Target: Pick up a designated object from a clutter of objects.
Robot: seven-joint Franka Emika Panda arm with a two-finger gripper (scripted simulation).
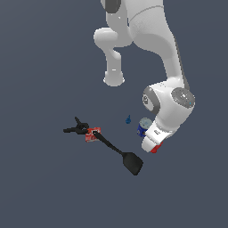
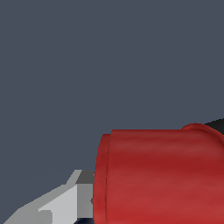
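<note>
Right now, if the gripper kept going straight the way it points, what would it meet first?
Probably the red cup: it fills the wrist view right beside a finger. In the exterior view only a red sliver shows under the gripper, so depth is uncertain.

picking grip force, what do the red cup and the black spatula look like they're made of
The red cup: looks like smooth, slightly glossy plastic, uniform red with soft highlights and a molded lip. The black spatula: matte black all over, with no shine on its handle or blade, so probably plastic or rubber; too small here to be sure. Both are simulator renders, so the look is only a hint.
</note>
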